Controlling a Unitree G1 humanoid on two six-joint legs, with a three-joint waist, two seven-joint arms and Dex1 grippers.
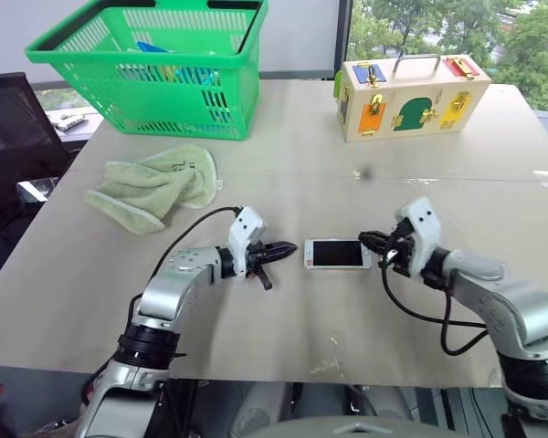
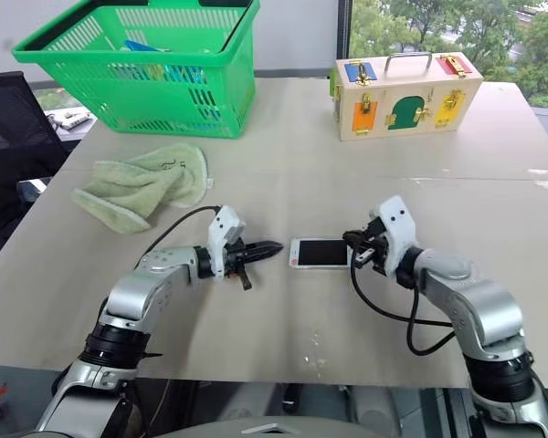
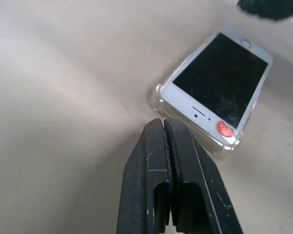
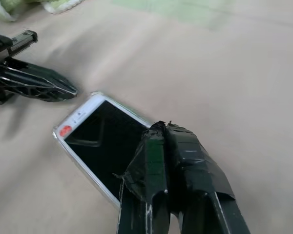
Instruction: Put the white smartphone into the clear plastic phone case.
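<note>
On the far left of the pale beige tabletop [image 1: 283, 173] stands a green plastic shopping basket [image 1: 151, 68], and nearer lies a crumpled pale-green towel [image 1: 155, 187]; neither bears on the step.

The left gripper [image 1: 281, 249] hangs just left of the phone, its two black fingers [image 3: 168, 185] pressed together on nothing, tips aimed at the phone's left end and a little short of it.

Between the two grippers lies the white smartphone [image 1: 337, 254], a flat rectangular phone lying screen up, long side running left to right. In the left wrist view it sits inside the clear plastic phone case [image 3: 158, 100], whose transparent rim stands around its end and corners. Seating looks nearly complete, though the frames cannot show whether every corner has clicked home.

The right gripper [image 1: 373, 242] has its fingers [image 4: 178, 165] together as well, empty, poised over the phone's right end; contact cannot be judged.

To finish well, I would use the closed tips as pressing tools: steady one end lightly, then push straight down on each corner in turn so the rim snaps over the edge. Sideways pushing would slide phone and case across the smooth table.

Far right, a wooden latch-board box with coloured doors [image 1: 406, 96] stands well apart.
</note>
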